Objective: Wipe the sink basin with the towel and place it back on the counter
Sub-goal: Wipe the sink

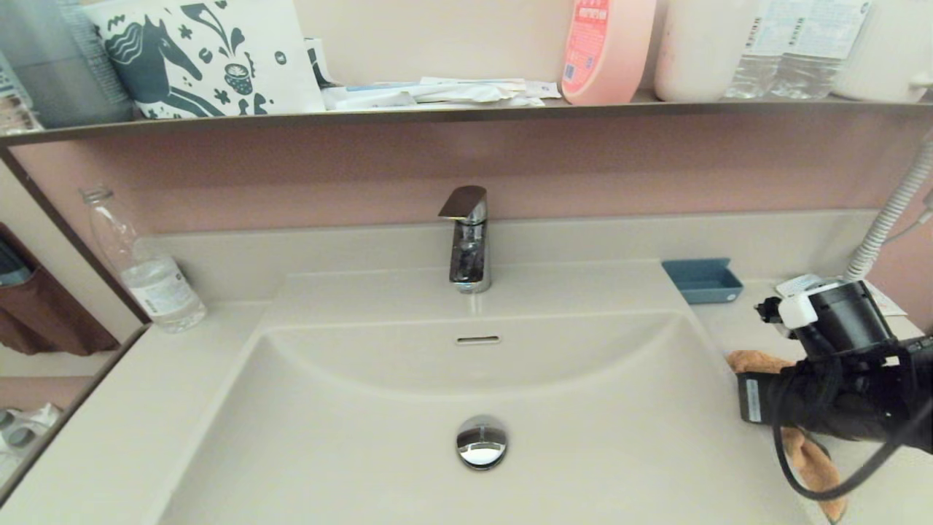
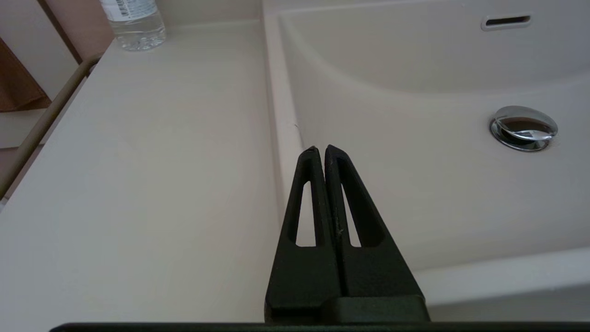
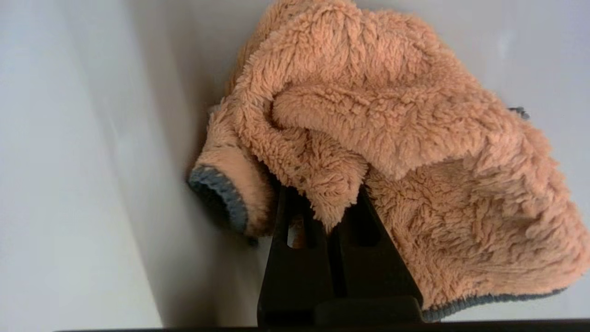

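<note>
The orange towel [image 3: 396, 120] with its grey edging is bunched on the counter [image 1: 893, 492] just right of the sink basin [image 1: 350, 452]. My right gripper [image 3: 328, 203] is shut on a fold of it, the fingertips buried in the pile. From the head, my right arm [image 1: 838, 394] covers most of the towel [image 1: 810, 456], leaving orange bits showing at both ends. The basin holds only its chrome drain plug [image 1: 482, 441] and overflow slot [image 1: 477, 340]. My left gripper [image 2: 321, 150] is shut and empty, hovering over the basin's left rim, out of the head view.
A chrome faucet [image 1: 466, 240] stands behind the basin. A clear water bottle [image 1: 146, 270] is at the counter's back left, a blue tray [image 1: 703, 281] at the back right. A corrugated hose [image 1: 893, 211] hangs at the far right. The shelf above carries bottles and leaflets.
</note>
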